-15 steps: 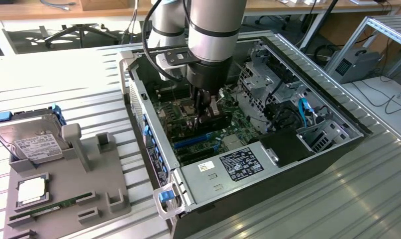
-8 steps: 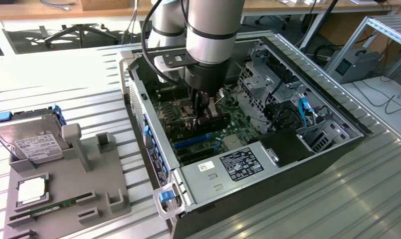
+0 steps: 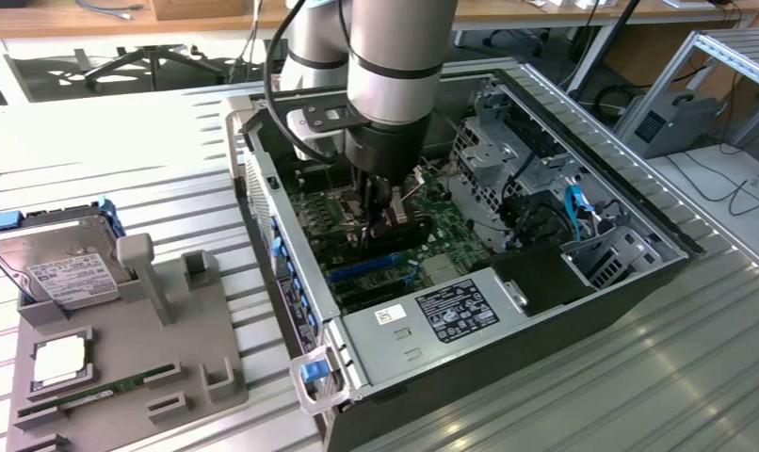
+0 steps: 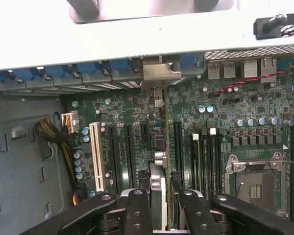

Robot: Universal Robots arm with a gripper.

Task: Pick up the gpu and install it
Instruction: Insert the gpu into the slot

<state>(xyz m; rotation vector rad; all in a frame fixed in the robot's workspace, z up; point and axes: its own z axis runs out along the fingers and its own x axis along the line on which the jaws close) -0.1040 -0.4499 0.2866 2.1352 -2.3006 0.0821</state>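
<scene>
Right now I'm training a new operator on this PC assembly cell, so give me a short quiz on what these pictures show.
1. True or false: the gripper is inside the computer case.
2. What does the gripper hold? A) the hard drive B) the gpu C) nothing
3. Fill in: on the grey holder tray, at the exterior view's left, the boxy silver part with the white label is the ____.

Key
1. True; it is down over the motherboard.
2. B; its fingers clamp the gpu, which stands on edge with its silver bracket at the case's rear wall.
3. hard drive.
</scene>
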